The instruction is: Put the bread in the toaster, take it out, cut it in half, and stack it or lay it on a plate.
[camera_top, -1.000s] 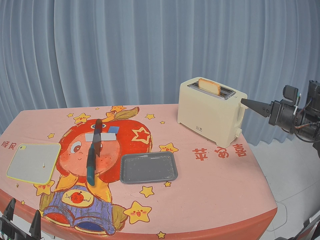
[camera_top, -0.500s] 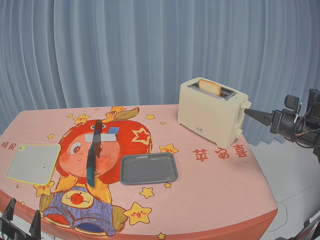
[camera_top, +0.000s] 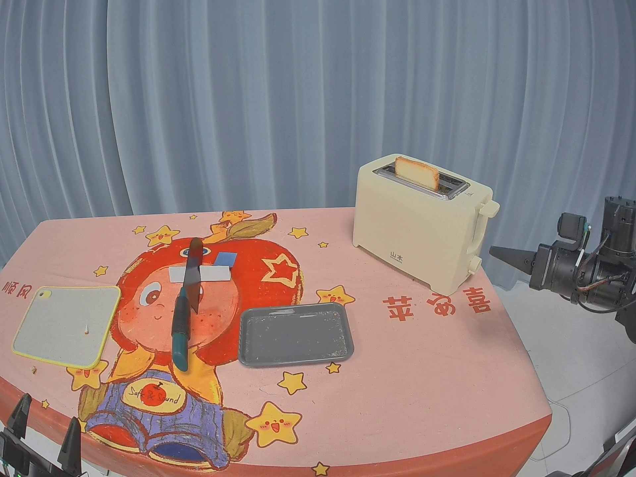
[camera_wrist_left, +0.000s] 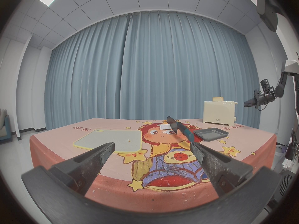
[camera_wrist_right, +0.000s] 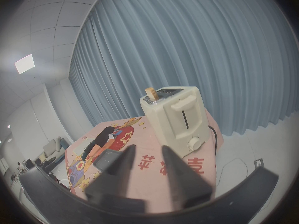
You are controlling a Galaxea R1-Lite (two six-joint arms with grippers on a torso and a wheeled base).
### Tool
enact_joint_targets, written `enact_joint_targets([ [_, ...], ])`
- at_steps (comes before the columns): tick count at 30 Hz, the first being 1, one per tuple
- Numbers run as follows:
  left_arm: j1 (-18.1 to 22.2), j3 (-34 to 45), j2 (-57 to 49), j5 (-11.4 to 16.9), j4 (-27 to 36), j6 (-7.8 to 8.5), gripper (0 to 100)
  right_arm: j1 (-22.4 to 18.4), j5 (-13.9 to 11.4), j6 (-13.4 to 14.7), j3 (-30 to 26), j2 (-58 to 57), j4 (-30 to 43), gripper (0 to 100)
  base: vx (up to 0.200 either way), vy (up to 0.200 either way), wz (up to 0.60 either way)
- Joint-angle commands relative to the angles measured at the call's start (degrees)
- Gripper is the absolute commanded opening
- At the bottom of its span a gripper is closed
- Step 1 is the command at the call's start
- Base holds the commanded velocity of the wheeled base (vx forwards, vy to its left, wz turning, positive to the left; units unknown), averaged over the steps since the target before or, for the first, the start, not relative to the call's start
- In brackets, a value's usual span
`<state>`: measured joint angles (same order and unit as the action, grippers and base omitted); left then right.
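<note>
Bread slice (camera_top: 417, 171) stands upright in the toaster (camera_top: 417, 233), top edge above the slot. We judge it light, crisp and crumbly, so we would pinch that exposed top gently. Our right tool (camera_top: 495, 252), narrowly parted and empty, hangs beside the toaster.

Left gripper (camera_wrist_left: 152, 147), its fingers spread wide and holding nothing, short of the near edge of the table (camera_wrist_left: 53, 137). Just beyond the fingertips lie the cutting board (camera_wrist_left: 109, 139) and the knife (camera_wrist_left: 180, 128). Farther ahead stand the tray (camera_wrist_left: 211, 133) and the toaster (camera_wrist_left: 219, 113) with bread (camera_wrist_left: 218, 99) protruding from its top, and the right gripper (camera_wrist_left: 249, 103) is in the air near the toaster.
</note>
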<state>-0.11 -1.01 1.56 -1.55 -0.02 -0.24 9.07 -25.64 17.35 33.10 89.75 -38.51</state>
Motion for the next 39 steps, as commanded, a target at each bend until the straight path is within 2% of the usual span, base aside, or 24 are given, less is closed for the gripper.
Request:
enact_joint_targets([
  [1,0.0,1.0,0.0,0.0,0.0,-0.02,100,-0.3,0.0,-0.2,-1.5,1.1,0.0,0,0.000,0.000,0.00],
  [13,0.0,1.0,0.0,0.0,0.0,-0.02,100,-0.6,0.1,-0.6,-1.5,7.5,-0.2,0,0.000,0.000,0.00],
  [23,0.0,1.0,0.0,0.0,-0.1,-0.02,100,-1.9,1.1,-1.3,-0.8,11.7,-0.9,0,0.000,0.000,0.00],
  [28,0.0,1.0,0.0,0.0,0.0,-0.02,100,-2.3,2.7,-1.4,0.2,14.1,-0.9,0,0.000,0.000,0.00],
  [32,0.0,1.0,0.0,0.0,-0.1,-0.02,100,-3.1,3.6,-3.1,1.1,17.8,-1.0,0,0.000,0.000,0.00],
  [35,0.0,1.0,0.0,0.0,0.0,0.07,100,-3.1,4.1,-3.4,1.5,19.1,-1.0,0,0.000,0.000,0.00],
  [39,0.0,1.0,0.0,0.0,-0.1,0.07,100,-3.0,6.7,-3.3,3.1,20.9,-1.0,0,0.000,0.000,0.00],
])
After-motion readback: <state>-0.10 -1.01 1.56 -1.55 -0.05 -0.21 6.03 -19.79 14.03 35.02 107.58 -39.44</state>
